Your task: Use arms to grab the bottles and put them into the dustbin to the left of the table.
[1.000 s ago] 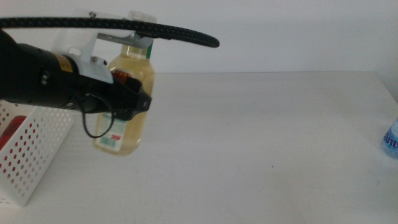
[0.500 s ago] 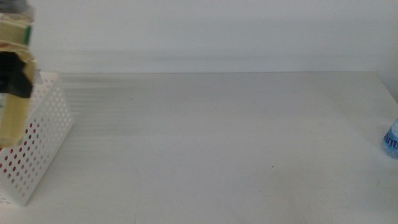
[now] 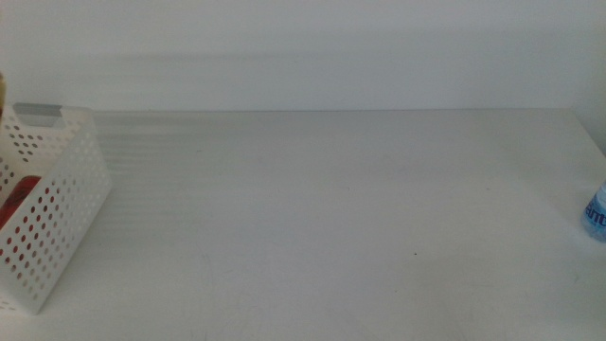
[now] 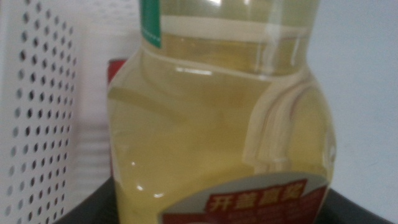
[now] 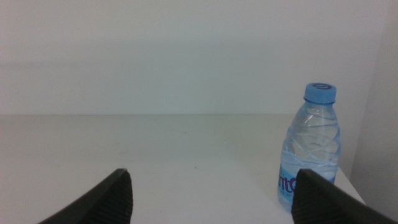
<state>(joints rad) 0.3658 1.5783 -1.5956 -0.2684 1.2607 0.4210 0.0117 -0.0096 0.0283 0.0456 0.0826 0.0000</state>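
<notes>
My left gripper (image 4: 217, 214) is shut on the yellow juice bottle (image 4: 217, 124), which fills the left wrist view. The bottle hangs over the white perforated dustbin (image 4: 37, 112). A red soda can (image 4: 115, 70) shows behind the bottle, inside the bin. In the middle view the dustbin (image 3: 59, 223) stands at the table's left edge with the red can (image 3: 19, 201) showing through its holes; the left arm is out of that view. My right gripper (image 5: 211, 196) is open and empty. It hangs low over the table, facing the upright blue-capped water bottle (image 5: 314, 149), which the middle view shows at the right edge (image 3: 597, 213).
The white table (image 3: 331, 208) stretches between the dustbin and the water bottle. A plain white wall stands behind the table's far edge.
My left arm has carried the juice bottle left, out of the middle view and over the dustbin. The water bottle and the right gripper have not moved.
</notes>
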